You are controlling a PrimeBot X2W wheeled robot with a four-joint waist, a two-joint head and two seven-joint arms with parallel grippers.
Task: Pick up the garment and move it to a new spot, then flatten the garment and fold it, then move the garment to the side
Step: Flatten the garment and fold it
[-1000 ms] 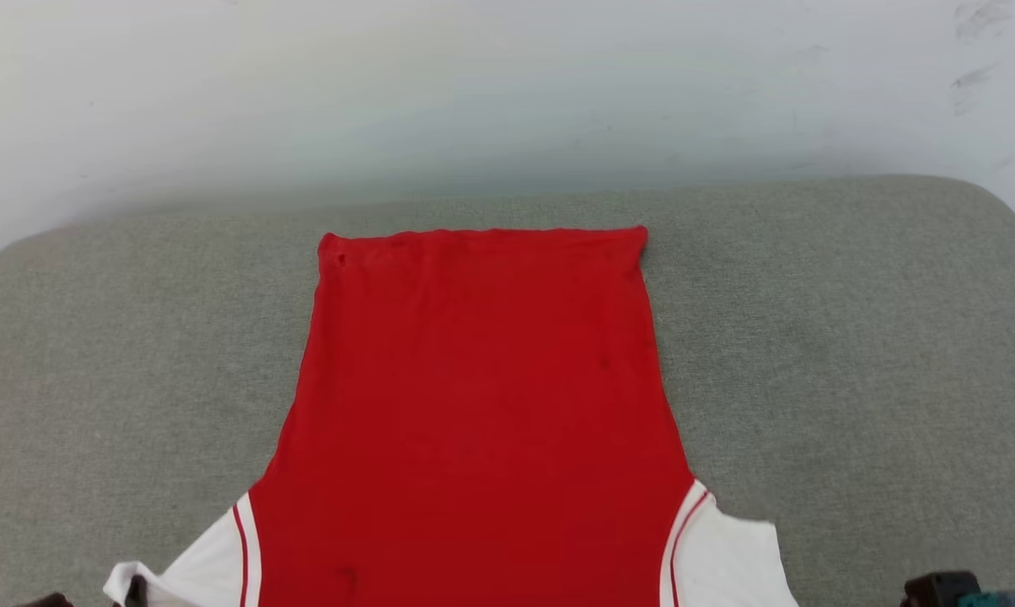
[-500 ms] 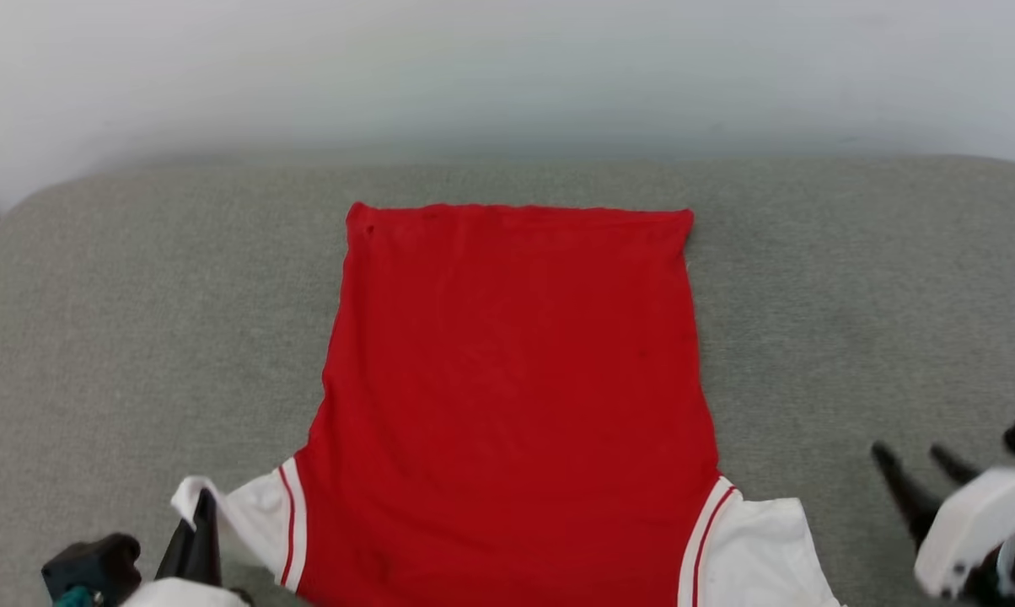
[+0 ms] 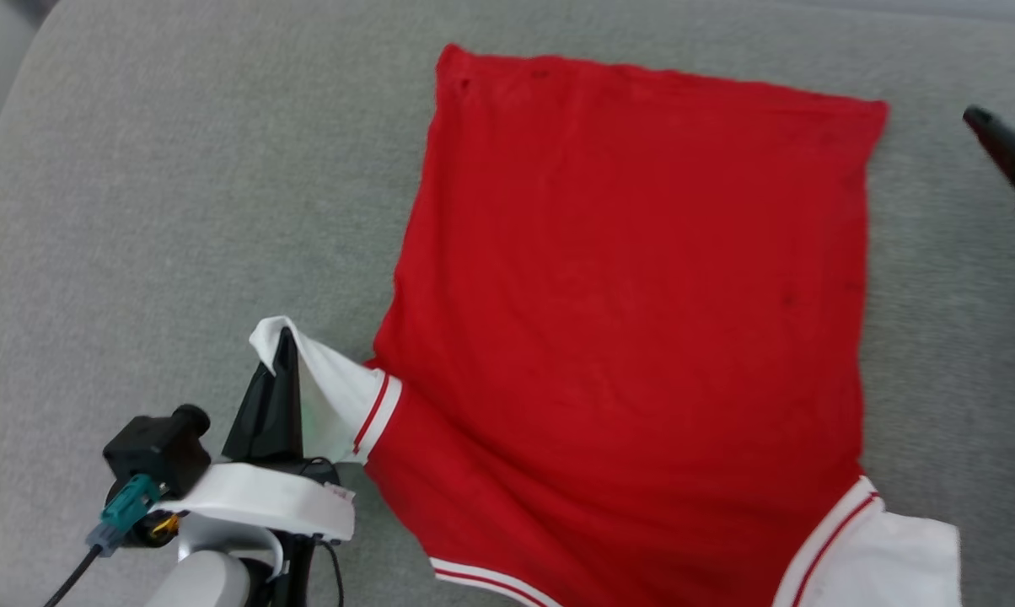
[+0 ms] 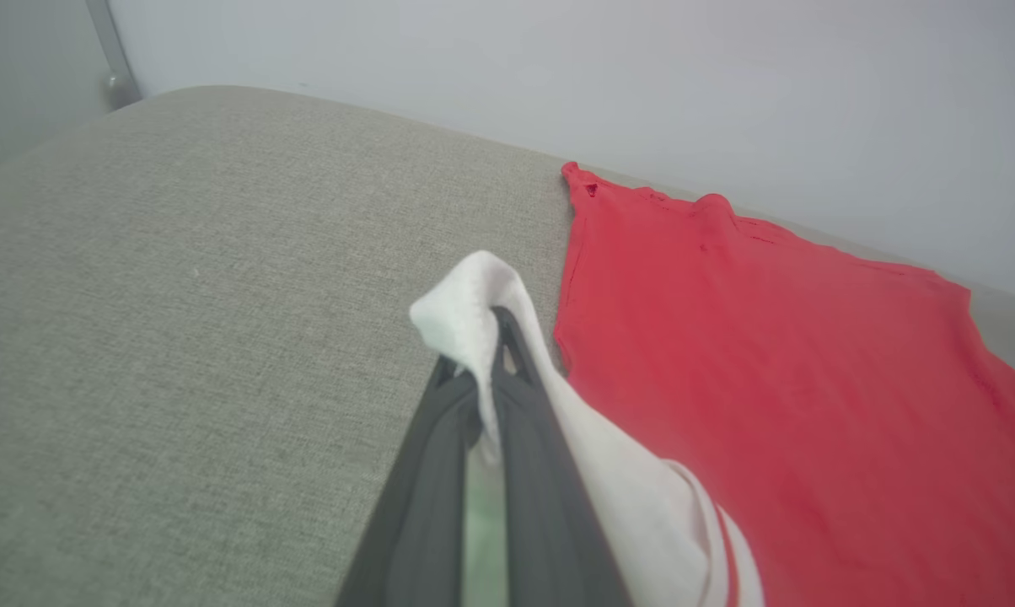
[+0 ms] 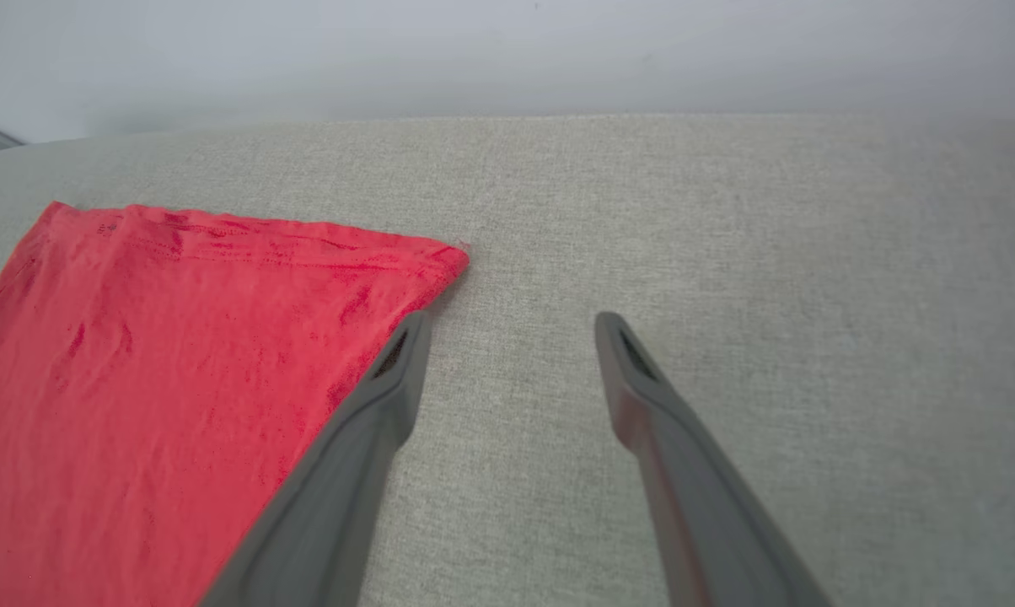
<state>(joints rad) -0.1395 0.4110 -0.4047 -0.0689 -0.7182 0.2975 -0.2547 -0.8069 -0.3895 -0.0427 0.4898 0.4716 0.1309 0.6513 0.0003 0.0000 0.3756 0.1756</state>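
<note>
The garment (image 3: 634, 312) lies spread on the grey cushion, plain red side up, with white sleeves at its near corners. My left gripper (image 3: 284, 341) is shut on the tip of the left white sleeve (image 3: 322, 396) and lifts it off the cushion; in the left wrist view the sleeve (image 4: 474, 303) drapes over the fingertips of that gripper (image 4: 495, 324). My right gripper (image 5: 512, 324) stands open over bare cushion just right of the garment's (image 5: 179, 354) far right hem corner, holding nothing. One of its dark fingers (image 3: 1001, 143) shows at the head view's right edge.
The grey cushion (image 3: 136, 211) stretches wide on both sides of the garment. A pale wall (image 5: 507, 51) rises behind its far edge. The other white sleeve (image 3: 887, 556) lies flat at the near right.
The head camera has tilted down and swung, so the whole picture shifted. My right gripper has opened and moved up to the garment's far right corner. The left gripper holds the sleeve tip raised.
</note>
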